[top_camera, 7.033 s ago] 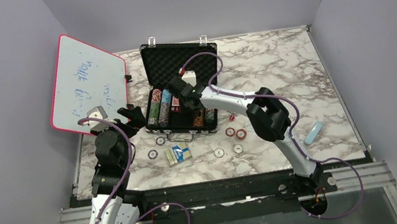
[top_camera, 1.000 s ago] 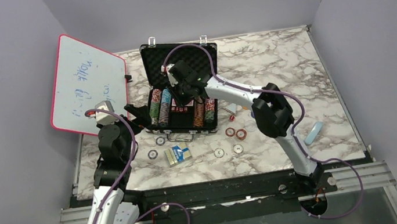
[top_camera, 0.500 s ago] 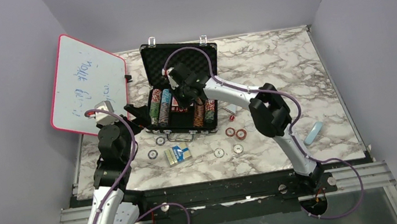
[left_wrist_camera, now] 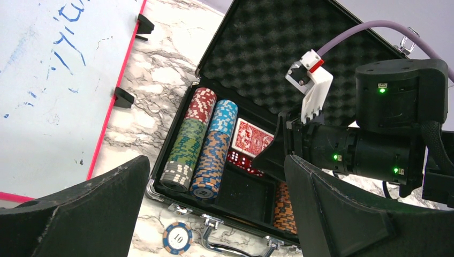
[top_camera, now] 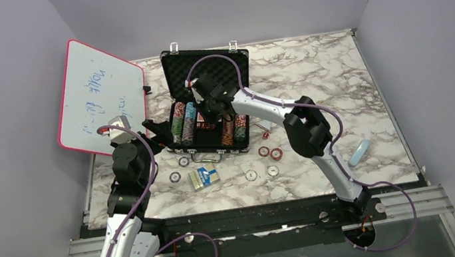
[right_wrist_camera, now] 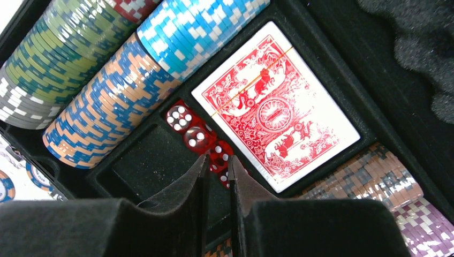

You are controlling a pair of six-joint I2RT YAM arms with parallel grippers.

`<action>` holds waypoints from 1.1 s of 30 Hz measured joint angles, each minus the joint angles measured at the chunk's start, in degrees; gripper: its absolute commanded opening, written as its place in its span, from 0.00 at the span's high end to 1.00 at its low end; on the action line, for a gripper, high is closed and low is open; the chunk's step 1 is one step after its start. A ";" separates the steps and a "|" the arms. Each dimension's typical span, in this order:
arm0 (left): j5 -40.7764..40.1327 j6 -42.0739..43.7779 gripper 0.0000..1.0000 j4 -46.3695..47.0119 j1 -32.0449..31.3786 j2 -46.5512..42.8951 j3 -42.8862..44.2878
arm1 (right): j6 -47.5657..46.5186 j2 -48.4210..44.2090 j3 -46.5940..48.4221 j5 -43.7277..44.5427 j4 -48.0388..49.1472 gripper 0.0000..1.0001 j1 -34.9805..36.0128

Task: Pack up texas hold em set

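Bright, even overhead light, soft short shadows on the marble table [top_camera: 340,86], whiteboard [left_wrist_camera: 43,80] slightly washed out, chips [right_wrist_camera: 101,112] and red card deck [right_wrist_camera: 273,107] crisp up close, near fingers [right_wrist_camera: 160,214] dark, blurred.

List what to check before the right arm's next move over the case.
1. Briefcase lid open: ok.
2. Red card deck seated in its slot: ok.
3. Right gripper gripping one of the red dice: cannot tell.
4. Left gripper open, outside the briefcase: ok.
5. Blue-labelled pack of sticks outside the briefcase: ok, on the table.
6. Loose chips packed: not ok, on the table.
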 measured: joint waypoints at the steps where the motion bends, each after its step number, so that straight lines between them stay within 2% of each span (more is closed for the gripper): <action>1: 0.00 0.00 0.01 0.00 0.00 0.00 0.00 | 0.13 0.20 0.50 0.11 -0.09 0.78 0.00; 10: 0.00 0.00 0.01 0.00 0.00 -0.02 0.00 | 0.70 2.49 3.98 1.62 -1.33 0.78 -0.09; 21: 0.00 -0.02 0.01 0.00 0.00 -0.15 0.00 | 0.72 2.71 3.98 1.70 -1.44 0.71 -0.48; 27: 0.00 -0.02 0.01 0.00 0.00 -0.15 0.00 | 0.52 2.69 4.74 1.14 -2.03 0.49 -0.68; 33: 0.00 -0.02 0.01 0.00 0.00 -0.13 0.00 | 0.52 2.29 5.22 -1.62 -3.37 0.45 -0.83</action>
